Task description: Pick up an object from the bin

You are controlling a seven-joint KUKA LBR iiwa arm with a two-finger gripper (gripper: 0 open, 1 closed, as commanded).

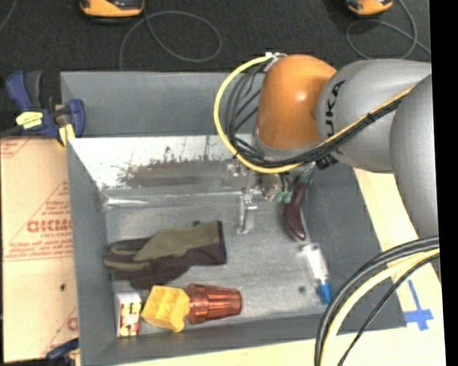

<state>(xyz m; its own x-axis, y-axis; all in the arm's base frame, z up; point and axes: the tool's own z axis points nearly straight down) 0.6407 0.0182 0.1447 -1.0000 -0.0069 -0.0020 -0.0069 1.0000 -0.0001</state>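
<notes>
Orange wrist cover (pixel 290 100) rides over my gripper (pixel 253 208), open or clenched I cannot tell, near the bin's (pixel 88 245) back wall, just beside a purple aubergine (pixel 295 217) lying front-to-back, green stalk rearward; approach step, I judge; next calls for centring across its narrow width.

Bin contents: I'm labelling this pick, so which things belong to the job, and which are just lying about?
Job: KUKA arm; grey bin; purple toy eggplant, nearest the arm's tip, a possible pick, not held.
Lying about: olive-and-black glove; yellow block; copper-red cup; red-and-white box; white tube with blue tip.
</notes>
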